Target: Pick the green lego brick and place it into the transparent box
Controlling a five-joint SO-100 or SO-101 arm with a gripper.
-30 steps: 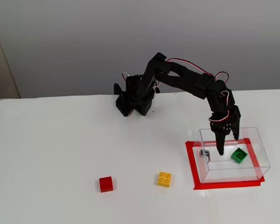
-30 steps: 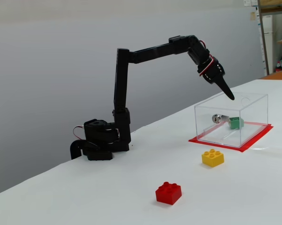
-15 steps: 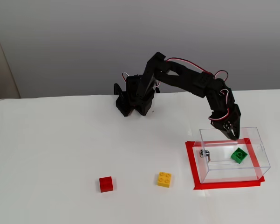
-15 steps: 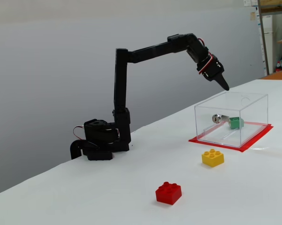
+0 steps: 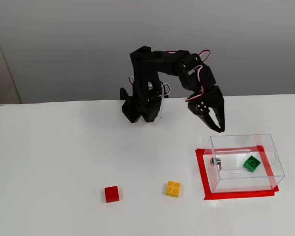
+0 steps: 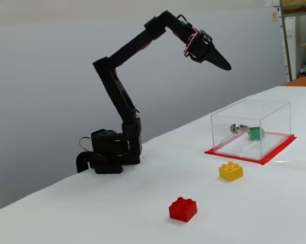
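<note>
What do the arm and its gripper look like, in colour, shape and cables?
The arm is all black, built of blocky segments on a black base. Red, white and black wires loop along its joints. The gripper is black too, with two long fingers tapering to points.

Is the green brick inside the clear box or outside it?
Inside. The green brick lies on the floor of the box in both fixed views, and the gripper is up and away from it.
</note>
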